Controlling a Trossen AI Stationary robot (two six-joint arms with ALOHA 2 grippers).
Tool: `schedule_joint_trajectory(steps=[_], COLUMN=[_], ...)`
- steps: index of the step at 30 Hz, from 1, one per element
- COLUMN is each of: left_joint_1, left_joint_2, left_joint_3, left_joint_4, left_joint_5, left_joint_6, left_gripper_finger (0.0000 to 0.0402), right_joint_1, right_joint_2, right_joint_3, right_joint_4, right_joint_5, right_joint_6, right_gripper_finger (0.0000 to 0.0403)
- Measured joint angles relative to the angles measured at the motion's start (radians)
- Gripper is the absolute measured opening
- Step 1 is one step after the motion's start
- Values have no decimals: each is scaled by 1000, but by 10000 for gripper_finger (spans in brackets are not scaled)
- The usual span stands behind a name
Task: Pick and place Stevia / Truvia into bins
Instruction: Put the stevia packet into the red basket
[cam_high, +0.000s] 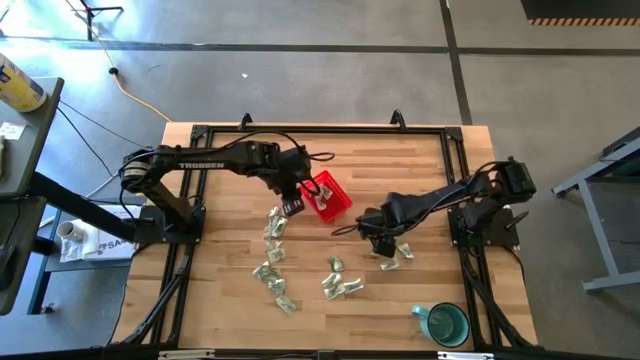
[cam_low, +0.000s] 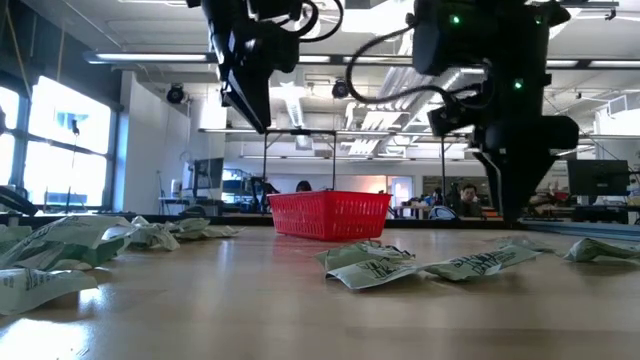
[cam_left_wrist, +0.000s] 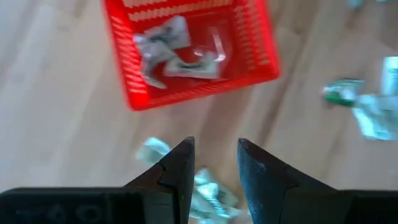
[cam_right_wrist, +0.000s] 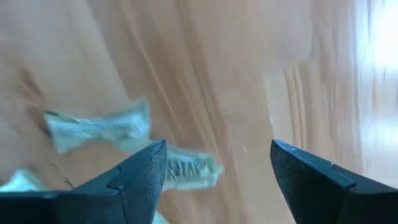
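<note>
Left gripper (cam_high: 292, 208) hangs beside the red basket (cam_high: 338, 205), jaws apart, empty – right gripper (cam_right_wrist: 214, 163) wide apart above sweetener packets (cam_right_wrist: 99, 129).

This is a robotics lab or workshop set in a large open industrial hall. The high view shows a bare grey concrete floor (cam_high: 330, 60) around a wooden table (cam_high: 240, 315) framed by a black metal rig (cam_high: 320, 128), with a yellow cable (cam_high: 135, 95) trailing across the floor at the far left. In the low view the room beyond has long ceiling strip lights (cam_low: 150, 58), tall windows (cam_low: 60, 130) on the left, monitors (cam_low: 598, 180) on the right, and people seated at desks (cam_low: 465, 197) far behind.
</note>
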Motion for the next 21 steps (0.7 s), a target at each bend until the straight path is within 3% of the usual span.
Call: schedule_joint_trajectory(steps=[3, 9, 17, 21], left_joint_1=[-9, -108, -286, -307], left_joint_2=[0, 0, 0, 0], left_joint_3=[0, 0, 0, -1], left_joint_4=[-3, -32, -87, -141], left_joint_5=[50, 55, -118, -129], left_joint_6=[-39, -149, -364, -453], left_gripper_finger=[154, 154, 154, 154], right_joint_1=[11, 38, 38, 38], right_joint_2=[0, 5, 11, 11], right_joint_3=[11, 1, 1, -15], right_joint_4=[22, 61, 73, 156], right_joint_5=[10, 7, -31, -94], right_joint_6=[-112, -425, -581, -650], right_gripper_finger=[277, 277, 277, 277])
